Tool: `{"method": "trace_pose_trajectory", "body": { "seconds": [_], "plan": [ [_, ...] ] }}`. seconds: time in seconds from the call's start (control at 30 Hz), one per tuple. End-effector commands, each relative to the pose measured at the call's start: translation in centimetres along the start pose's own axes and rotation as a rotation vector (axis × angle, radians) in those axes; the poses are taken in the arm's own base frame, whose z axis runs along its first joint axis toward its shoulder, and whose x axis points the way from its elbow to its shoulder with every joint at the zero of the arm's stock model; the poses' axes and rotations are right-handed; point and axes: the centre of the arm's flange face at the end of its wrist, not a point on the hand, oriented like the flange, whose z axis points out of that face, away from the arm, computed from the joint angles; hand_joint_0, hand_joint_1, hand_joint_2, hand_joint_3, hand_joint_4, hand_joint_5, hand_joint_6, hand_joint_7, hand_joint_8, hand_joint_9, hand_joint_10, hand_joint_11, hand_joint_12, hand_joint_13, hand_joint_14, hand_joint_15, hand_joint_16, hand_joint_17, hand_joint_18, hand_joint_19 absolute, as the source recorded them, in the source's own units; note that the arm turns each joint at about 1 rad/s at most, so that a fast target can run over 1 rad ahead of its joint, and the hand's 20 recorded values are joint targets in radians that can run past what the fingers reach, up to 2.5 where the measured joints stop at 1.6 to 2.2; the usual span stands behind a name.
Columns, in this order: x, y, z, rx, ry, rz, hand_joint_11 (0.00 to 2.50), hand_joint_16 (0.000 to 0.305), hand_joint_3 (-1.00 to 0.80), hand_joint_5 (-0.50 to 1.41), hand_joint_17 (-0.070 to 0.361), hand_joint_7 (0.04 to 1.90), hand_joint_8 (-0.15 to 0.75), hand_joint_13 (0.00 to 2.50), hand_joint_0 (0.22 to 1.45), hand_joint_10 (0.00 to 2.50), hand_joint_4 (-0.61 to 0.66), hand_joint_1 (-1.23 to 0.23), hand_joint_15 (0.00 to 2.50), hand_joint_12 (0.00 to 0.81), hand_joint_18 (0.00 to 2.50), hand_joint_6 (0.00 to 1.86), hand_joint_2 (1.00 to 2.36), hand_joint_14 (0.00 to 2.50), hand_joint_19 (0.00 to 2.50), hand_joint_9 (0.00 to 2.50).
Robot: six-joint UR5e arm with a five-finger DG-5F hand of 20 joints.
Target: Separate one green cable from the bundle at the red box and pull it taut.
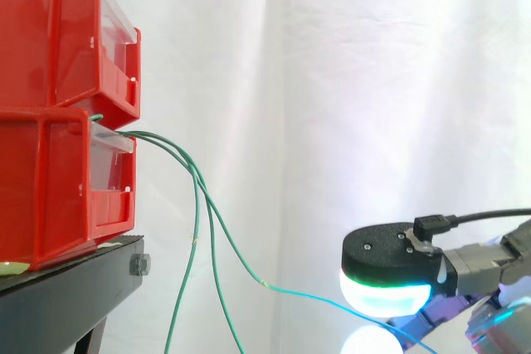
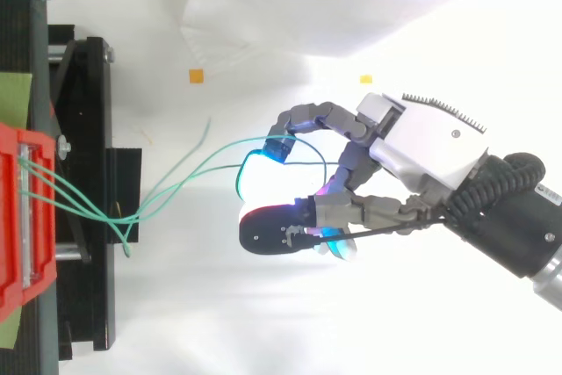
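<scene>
Two red bins are stacked on the black stand at the left. Green cables come out between them at the red box's front. Two cables hang straight down. One green cable runs apart from them, sagging down and to the right toward my hand at the lower right. From above, that cable curves from the bundle to my hand, whose glowing fingertips hold it between them. The cable still bends slackly.
A white curtain fills the background. Two small orange markers lie on the white floor beyond the hand. The stand's black frame juts out from the bins toward the hand.
</scene>
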Motion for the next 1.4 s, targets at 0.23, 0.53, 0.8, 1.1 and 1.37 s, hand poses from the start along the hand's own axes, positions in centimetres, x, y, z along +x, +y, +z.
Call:
{"method": "trace_pose_trajectory", "body": {
  "seconds": [0.23, 0.53, 0.8, 1.1, 1.37],
  "plan": [
    [1.6, 3.0, -0.6, -0.046, 0.032, 0.045, 0.97, 0.053, -0.5, 0.03, 0.12, 0.97, 0.288, 1.52, 0.56, 0.03, 0.03, -0.84, 0.96, 0.347, 1.11, 0.75, 1.0, 0.02, 0.81, 1.9],
    [2.8, 3.5, -1.2, -0.063, 0.052, 0.012, 1.01, 0.048, -0.3, 0.04, 0.108, 1.19, 0.279, 1.53, 0.67, 0.03, 0.14, -0.94, 1.0, 0.32, 1.11, 0.67, 1.02, 0.03, 0.78, 1.91],
    [2.8, 3.5, -1.2, -0.066, 0.053, 0.015, 0.93, 0.067, -0.05, -0.03, 0.151, 1.29, 0.325, 1.42, 0.63, 0.02, 0.35, -0.85, 0.95, 0.395, 1.14, 0.5, 1.01, 0.02, 0.71, 1.65],
    [2.9, 3.6, -1.1, -0.074, 0.051, 0.022, 0.98, 0.064, -0.5, -0.02, 0.145, 1.13, 0.331, 1.4, 0.45, 0.03, 0.17, -0.86, 0.97, 0.39, 1.07, 0.69, 1.0, 0.02, 0.74, 1.68],
    [3.0, 3.6, -1.2, -0.074, 0.057, 0.021, 1.07, 0.058, -0.5, -0.02, 0.13, 1.12, 0.303, 1.44, 0.52, 0.03, 0.07, -0.97, 1.0, 0.349, 1.07, 0.83, 1.0, 0.02, 0.76, 1.8]
  ]
}}
